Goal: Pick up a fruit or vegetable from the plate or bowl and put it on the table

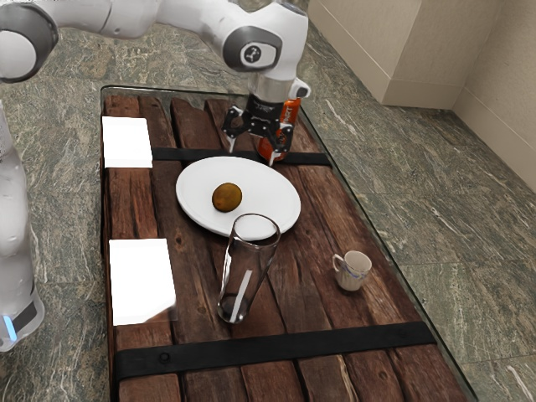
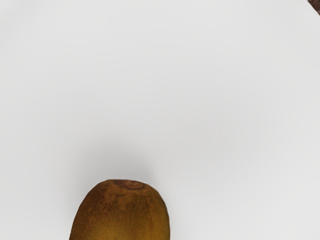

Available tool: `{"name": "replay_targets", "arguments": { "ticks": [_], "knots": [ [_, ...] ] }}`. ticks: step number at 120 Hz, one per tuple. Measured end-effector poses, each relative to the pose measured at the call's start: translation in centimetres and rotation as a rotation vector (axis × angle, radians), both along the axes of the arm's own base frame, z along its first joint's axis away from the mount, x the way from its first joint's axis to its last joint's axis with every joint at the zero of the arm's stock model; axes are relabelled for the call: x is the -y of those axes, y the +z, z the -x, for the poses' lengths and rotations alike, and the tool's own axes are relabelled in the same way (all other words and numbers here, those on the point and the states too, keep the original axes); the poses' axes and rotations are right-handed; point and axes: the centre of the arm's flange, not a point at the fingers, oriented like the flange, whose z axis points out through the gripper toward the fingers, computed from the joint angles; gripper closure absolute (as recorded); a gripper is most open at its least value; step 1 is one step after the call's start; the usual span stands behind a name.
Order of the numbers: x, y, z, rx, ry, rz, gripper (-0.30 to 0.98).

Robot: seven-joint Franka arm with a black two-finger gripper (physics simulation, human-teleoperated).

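Brown kiwi (image 1: 227, 198) lies on the white plate (image 1: 272, 197), off-ctr. Our gripper (image 1: 252, 155) hangs above w/ jaws wide, nothing btwn. For a sound grip, we should ctr. jaws over kiwi, descend vert., close evenly, then lift clear before moving to the table (image 1: 300, 306).

I see a single brown, kiwi-like fruit (image 1: 227, 198), rounded and smooth-sided, with golden-brown patches and a darker round scar on the blunt end that my wrist view shows me. It rests on the broad, round white plate (image 1: 272, 191), a little off its middle toward the exterior view's left. The plate sits flat on the bench (image 1: 314, 264), whose reddish-brown planks look rough and worn.
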Motion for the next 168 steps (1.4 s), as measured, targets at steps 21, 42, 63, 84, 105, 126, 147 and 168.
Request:
{"name": "replay_targets", "arguments": {
  "ticks": [21,42,63,84,105,126,147,168],
  "knots": [
    [1.1,-3.1,-0.9,-0.029,0.057,0.004,0.0],
    [1.7,-5.4,-0.2,-0.065,0.106,0.007,0.0],
    [2.3,-5.5,1.1,-0.081,0.137,0.006,0.0],
    [2.4,-5.3,3.3,-0.066,0.168,0.001,0.0],
    [2.0,-6.0,3.6,-0.031,0.182,-0.03,0.0],
    [2.3,-7.8,3.1,-0.003,0.165,-0.068,0.0],
    [2.4,-9.1,2.8,0.025,0.163,-0.077,0.0],
    [2.3,-9.7,2.4,0.046,0.169,-0.078,0.0]
  ]
}}
